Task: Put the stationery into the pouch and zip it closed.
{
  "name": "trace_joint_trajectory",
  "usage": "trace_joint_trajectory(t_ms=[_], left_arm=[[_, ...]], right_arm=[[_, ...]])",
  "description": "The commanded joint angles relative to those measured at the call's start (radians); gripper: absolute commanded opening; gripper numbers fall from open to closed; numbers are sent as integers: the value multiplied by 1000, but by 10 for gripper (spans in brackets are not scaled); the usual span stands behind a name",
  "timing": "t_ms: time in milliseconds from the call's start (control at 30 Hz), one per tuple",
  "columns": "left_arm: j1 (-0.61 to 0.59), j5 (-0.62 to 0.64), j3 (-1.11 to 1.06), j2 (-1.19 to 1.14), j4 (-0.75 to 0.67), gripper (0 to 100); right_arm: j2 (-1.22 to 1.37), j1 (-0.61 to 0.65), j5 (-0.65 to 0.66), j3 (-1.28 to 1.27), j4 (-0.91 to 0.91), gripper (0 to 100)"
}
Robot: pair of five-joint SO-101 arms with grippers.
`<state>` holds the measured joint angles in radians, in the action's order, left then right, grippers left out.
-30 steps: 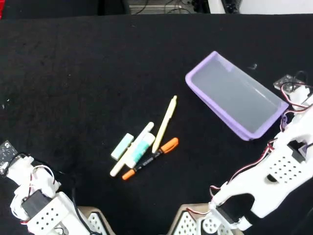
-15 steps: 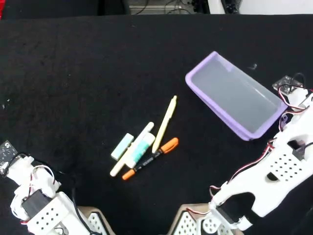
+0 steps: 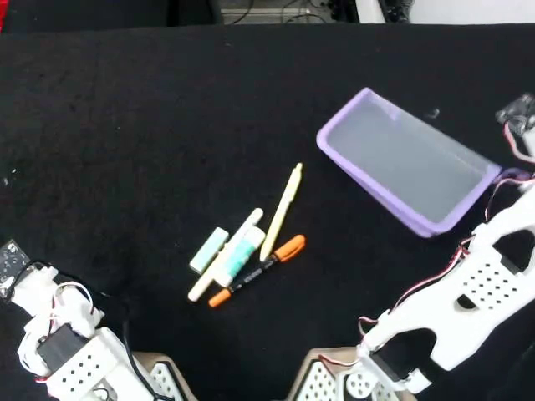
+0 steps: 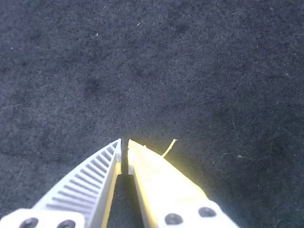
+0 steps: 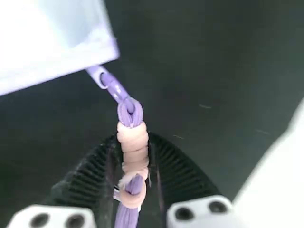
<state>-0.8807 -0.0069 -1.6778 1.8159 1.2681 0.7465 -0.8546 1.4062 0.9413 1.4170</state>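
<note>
A translucent purple pouch (image 3: 401, 163) lies open at the right of the black table. Its purple zip strap (image 5: 129, 114), wrapped in beige bands, runs from the pouch corner (image 5: 52, 42) into my right gripper (image 5: 132, 142), which is shut on it. In the high view that strap (image 3: 512, 175) shows at the pouch's right end beside the right arm (image 3: 485, 284). The stationery lies mid-table: a yellow pen (image 3: 282, 209), an orange marker (image 3: 259, 269), a white pen (image 3: 224, 266), a teal tube (image 3: 242, 253) and a mint eraser (image 3: 208, 249). My left gripper (image 4: 124, 142) is shut on nothing, over bare cloth.
The left arm (image 3: 58, 334) sits at the near left corner, well apart from the stationery. Black cloth (image 3: 167, 125) covers the whole table. Cables and equipment lie beyond the far edge (image 3: 276, 12).
My right gripper has moved right and away with the strap, drawing it taut and pulling the pouch's right end outward a little. The left arm and the stationery have not moved.
</note>
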Motion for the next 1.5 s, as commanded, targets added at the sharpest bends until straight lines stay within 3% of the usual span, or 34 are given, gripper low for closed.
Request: trace_joint_trajectory(t_ms=[0,233,567,833,967,1267,1467], left_arm=[[-8,-2,-22,5,5,30],[-8,-2,-22,5,5,30],[-8,-2,-22,5,5,30],[-8,-2,-22,5,5,30],[-8,-2,-22,5,5,30],[-8,-2,-22,5,5,30],[-8,-2,-22,5,5,30]], right_arm=[[-24,-35,-23,259,60,11],[-25,-44,-23,521,60,11],[-30,-101,-26,595,-236,11],[-41,-63,-176,630,-327,11],[-73,11,-201,647,-204,11],[-174,269,-330,730,304,11],[-191,417,-563,717,348,11]])
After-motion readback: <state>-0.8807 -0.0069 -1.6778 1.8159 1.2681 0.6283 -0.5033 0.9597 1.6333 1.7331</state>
